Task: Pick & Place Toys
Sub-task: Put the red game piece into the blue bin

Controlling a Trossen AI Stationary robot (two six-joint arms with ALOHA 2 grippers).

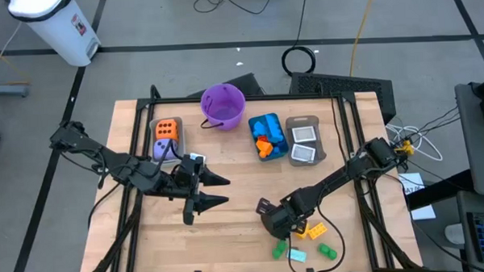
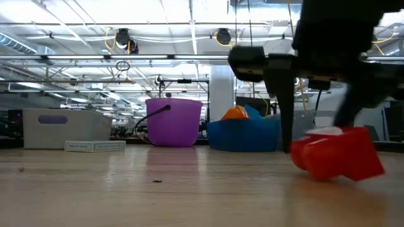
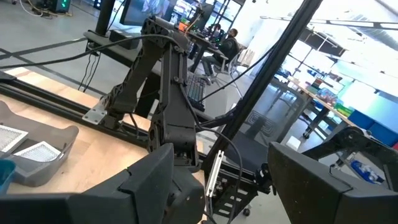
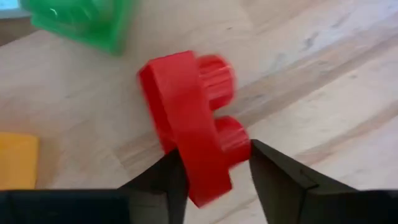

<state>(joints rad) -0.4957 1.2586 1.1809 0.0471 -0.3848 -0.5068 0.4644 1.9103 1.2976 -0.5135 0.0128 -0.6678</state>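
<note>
- Right gripper (image 4: pixel 214 168) pinches a red brick (image 4: pixel 186 134), lower centre of its wrist view, partly hidden.
- Left gripper (image 1: pixel 220 190) gapes empty.
- No readable writing.

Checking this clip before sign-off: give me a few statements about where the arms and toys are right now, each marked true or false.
1. The right gripper has its fingers on either side of a red brick. True.
2. The red brick is already in the blue bin. False: it is on the table, near the front edge.
3. The left gripper is open and holds nothing. True.
4. The purple bucket stands at the front of the table. False: it stands at the back, beside the bins.
5. A green brick and a yellow brick lie close to the right gripper. True.
6. The orange die lies loose on the table. False: it sits in a bin at the back left.
</note>
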